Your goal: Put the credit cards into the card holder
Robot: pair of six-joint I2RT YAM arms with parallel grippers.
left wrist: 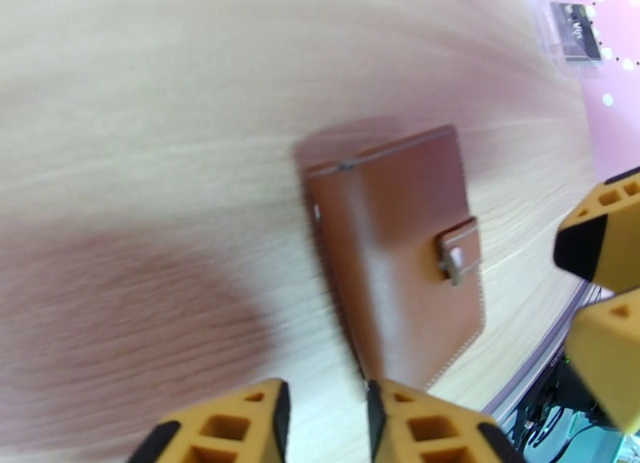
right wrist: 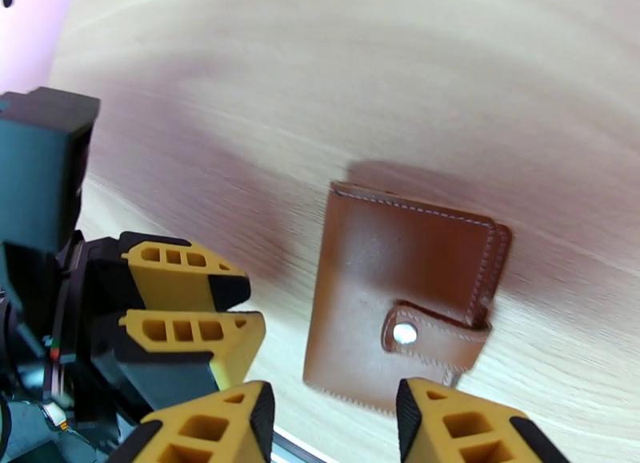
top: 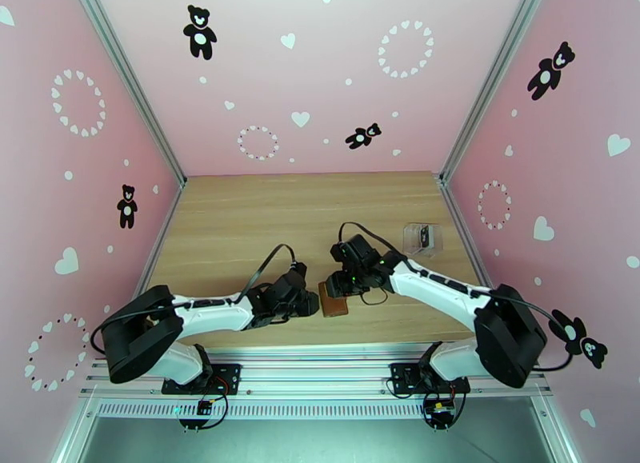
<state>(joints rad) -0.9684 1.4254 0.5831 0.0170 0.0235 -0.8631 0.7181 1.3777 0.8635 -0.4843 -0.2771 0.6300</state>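
Observation:
The card holder (top: 334,302) is a brown leather wallet lying closed and flat near the table's front edge, its snap tab (right wrist: 410,334) fastened. My left gripper (top: 310,303) sits just left of it, fingers slightly apart and empty (left wrist: 328,401). My right gripper (top: 341,285) hovers over its far side, open with nothing between its fingers (right wrist: 336,409). Neither gripper touches the wallet. One dark credit card (left wrist: 574,31) stands inside a clear box at the right.
The clear plastic box (top: 422,239) stands at the right side of the wooden table (top: 240,225). Pink walls close in the left, back and right. The table's front edge runs close below the wallet.

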